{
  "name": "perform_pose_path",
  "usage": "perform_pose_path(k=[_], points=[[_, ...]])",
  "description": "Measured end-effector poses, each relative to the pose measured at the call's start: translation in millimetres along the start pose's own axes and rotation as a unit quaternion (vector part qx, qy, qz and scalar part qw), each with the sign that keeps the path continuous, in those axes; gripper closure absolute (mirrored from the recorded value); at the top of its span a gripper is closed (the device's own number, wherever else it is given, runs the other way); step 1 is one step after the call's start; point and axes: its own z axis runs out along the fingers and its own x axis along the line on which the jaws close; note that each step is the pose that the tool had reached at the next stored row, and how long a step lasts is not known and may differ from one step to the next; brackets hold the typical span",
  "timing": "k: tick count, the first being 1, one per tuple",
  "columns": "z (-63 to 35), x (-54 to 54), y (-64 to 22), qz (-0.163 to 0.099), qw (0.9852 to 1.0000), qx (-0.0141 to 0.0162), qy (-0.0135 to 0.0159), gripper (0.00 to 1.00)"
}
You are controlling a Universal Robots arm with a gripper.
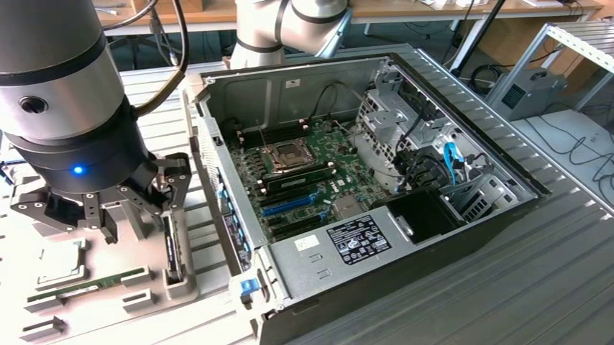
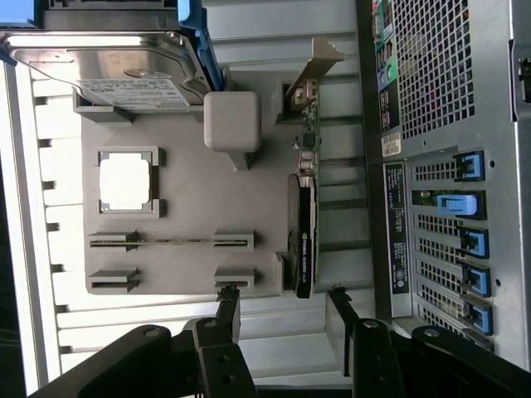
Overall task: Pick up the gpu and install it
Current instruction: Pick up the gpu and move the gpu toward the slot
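A ribbed metal counter carries a desktop computer case lying on its side with the panel off. This exposes a green motherboard and grey sheet-metal drive cages. In the wrist view the case's rear wall is perforated steel with blue plastic slot clips.

To the exterior view's left of the case stands the arm, a silver and black cylinder. Its gripper hangs over a matte grey parts tray with moulded holders. The black fingers are spread wide and hold nothing.

At the tray's far end lies a silver labelled hard drive.

The gpu stands on its long edge in a slot along the tray's side next to the case. It is a thin, flat black card with small white lettering on its edge. A narrow bent silver bracket sits at the end away from the fingers.

The card's near end falls in the gap between the two fingertips. It lies closer to the finger on the case side, and neither finger touches it.

A square processor with a pale metal lid sits in a framed pocket in the tray. Beside it, a slim green memory stick stands on edge in two small clips.
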Motion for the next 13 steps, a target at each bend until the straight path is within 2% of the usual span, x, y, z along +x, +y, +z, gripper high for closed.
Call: perform_pose_path(k=[13], points=[[2.5,2.2,-0.3,0.0,1.0,0.0,0.0,0.46]])
